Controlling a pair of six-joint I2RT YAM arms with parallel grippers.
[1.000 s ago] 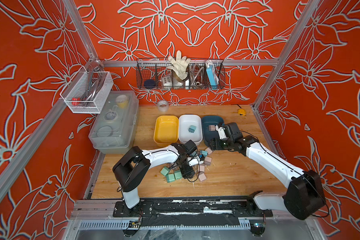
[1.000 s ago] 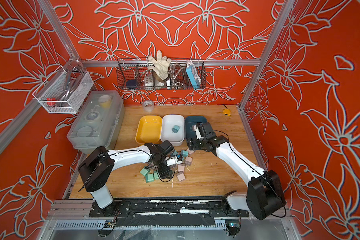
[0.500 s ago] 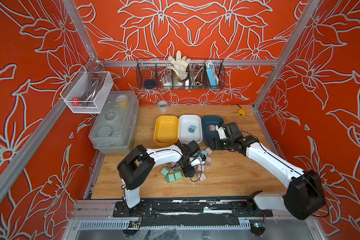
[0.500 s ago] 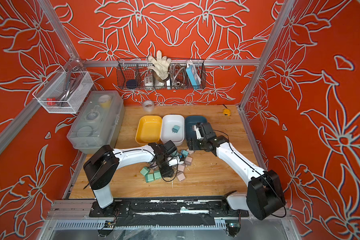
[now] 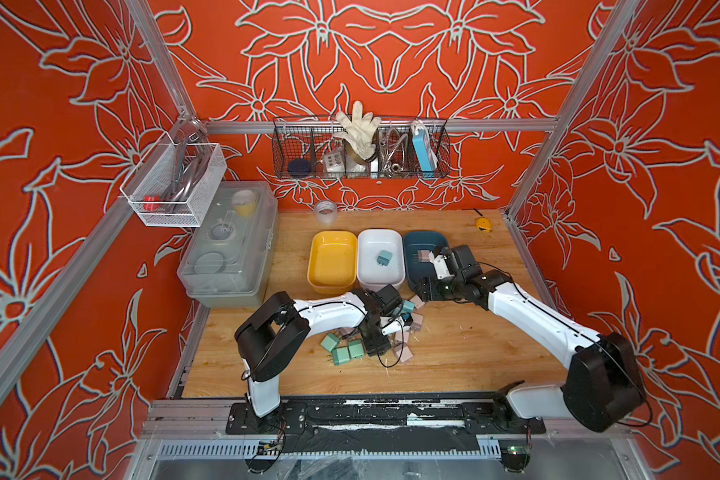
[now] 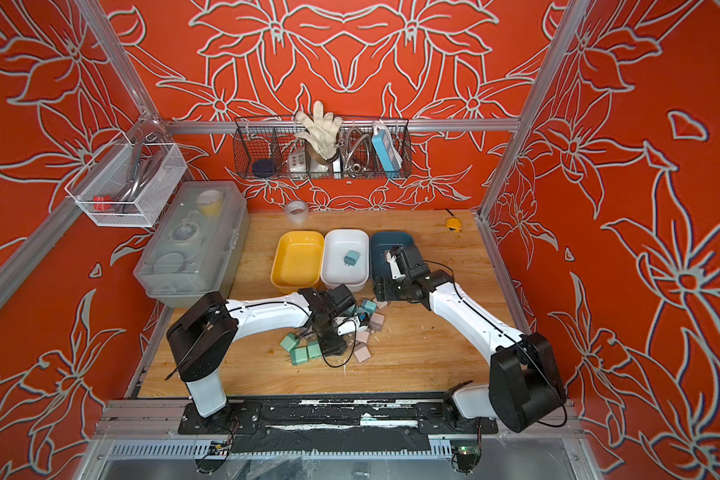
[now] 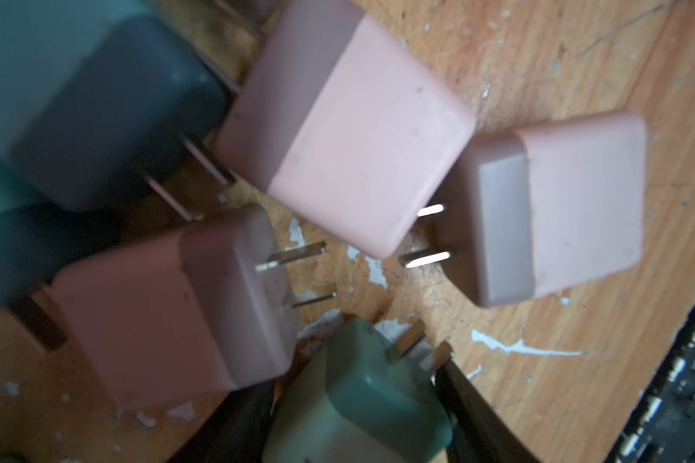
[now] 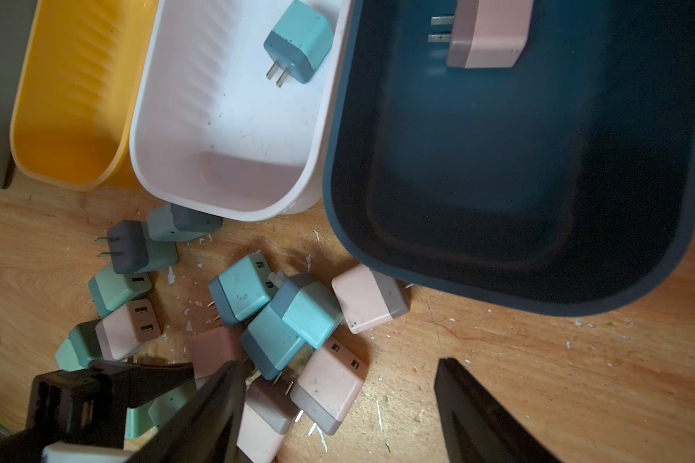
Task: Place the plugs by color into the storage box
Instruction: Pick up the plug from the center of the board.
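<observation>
Three trays stand side by side: yellow [image 5: 313,262], white [image 5: 375,245] and dark blue [image 5: 412,243]. A teal plug [image 5: 383,258] lies in the white tray. A pink plug [image 8: 490,36] lies in the dark blue one. Loose mint, teal and pink plugs [image 8: 281,316] lie in a heap on the wood in front of the trays. My left gripper [image 7: 354,405] is down in the heap, its fingers closing around a mint green plug [image 7: 362,385]. My right gripper [image 8: 340,364] hovers open by the dark blue tray's near rim, holding nothing.
A translucent lidded box [image 5: 229,245] stands left of the trays. A tape roll [image 5: 324,211] and a yellow tape measure [image 5: 484,224] lie by the back wall. Wire baskets [image 5: 360,153] hang on the walls. Three pink plugs [image 7: 346,132] crowd my left fingers.
My left gripper has pushed further into the heap and its jaws have closed in on the mint green plug. The right arm has stayed where it was.
</observation>
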